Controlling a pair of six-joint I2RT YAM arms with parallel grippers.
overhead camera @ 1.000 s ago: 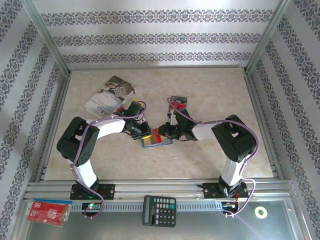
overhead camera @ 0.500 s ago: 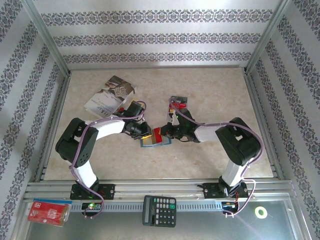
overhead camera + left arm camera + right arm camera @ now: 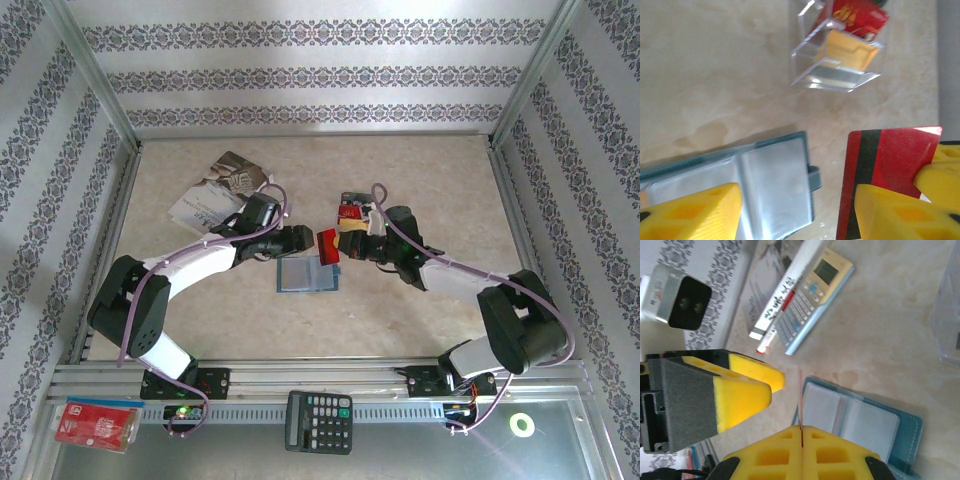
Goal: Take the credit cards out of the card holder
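Seen from above, the card holder (image 3: 308, 276) lies open and flat on the bench (image 3: 430, 180), slots up, its long axis running left to right between the arms. Just past its far right corner, the right end effector (image 3: 339, 247) is clenched on a red credit card (image 3: 327, 246) held clear of the holder. The card's long axis runs roughly from the near side toward the far wall. The left end effector (image 3: 302, 240) hangs over the holder's far edge, and a clear box (image 3: 352, 207) stands farther beyond that same corner. In the left wrist view, the left end effector is released, its yellow fingers (image 3: 690, 212) wide apart over the holder's pale slots. The red card faces this camera, its black stripe running lengthwise, just right of the holder. The box beyond holds a second red card (image 3: 855, 15) and a gold-tan card (image 3: 847, 50). In the right wrist view, the held card is edge-on, a thin red line rising from the shut fingers. The holder lies beside it, and a calculator (image 3: 812, 295) on a booklet (image 3: 772, 270) lies beyond. The step in hand looks like handing an extracted card over to the left end effector. Next, the right arm should hold the card out for the left end effector to grasp and only then let go. I cannot tell whether any slot still hides a card.
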